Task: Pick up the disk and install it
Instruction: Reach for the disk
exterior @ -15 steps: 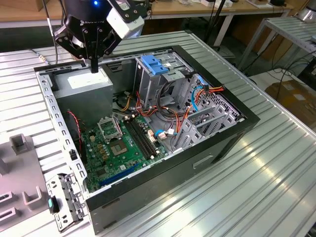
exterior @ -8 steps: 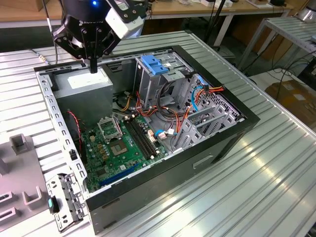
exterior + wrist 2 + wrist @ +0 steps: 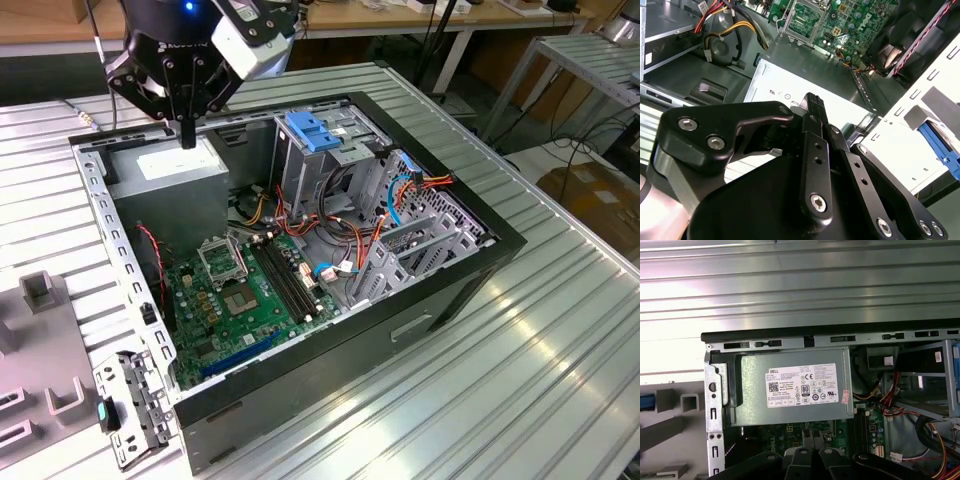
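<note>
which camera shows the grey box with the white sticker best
The first wrist view: the grey box faces the camera, sticker whole. The exterior view shows it at an angle, with the end effector in front. The second wrist view shows part of its top past the end effector.

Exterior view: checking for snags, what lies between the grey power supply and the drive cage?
Red, yellow and orange cables lie between the power supply and the drive cage in the exterior view.
</note>
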You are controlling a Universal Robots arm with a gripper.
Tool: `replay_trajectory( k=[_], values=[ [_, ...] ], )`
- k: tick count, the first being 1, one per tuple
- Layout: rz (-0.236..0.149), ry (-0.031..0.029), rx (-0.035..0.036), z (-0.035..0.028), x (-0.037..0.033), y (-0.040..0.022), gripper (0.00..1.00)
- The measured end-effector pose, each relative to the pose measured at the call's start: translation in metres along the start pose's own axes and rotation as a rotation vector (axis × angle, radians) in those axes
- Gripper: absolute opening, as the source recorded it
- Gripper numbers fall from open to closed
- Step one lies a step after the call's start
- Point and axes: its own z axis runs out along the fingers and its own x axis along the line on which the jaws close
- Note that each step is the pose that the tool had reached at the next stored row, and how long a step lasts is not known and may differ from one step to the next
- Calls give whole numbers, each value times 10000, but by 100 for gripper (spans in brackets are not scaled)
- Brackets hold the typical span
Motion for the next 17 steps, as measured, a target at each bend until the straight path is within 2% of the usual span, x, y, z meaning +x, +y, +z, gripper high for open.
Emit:
replay_trajectory(
  k=[17],
  values=[
    [-1,4,1,1,33,-2,11]
  ],
)
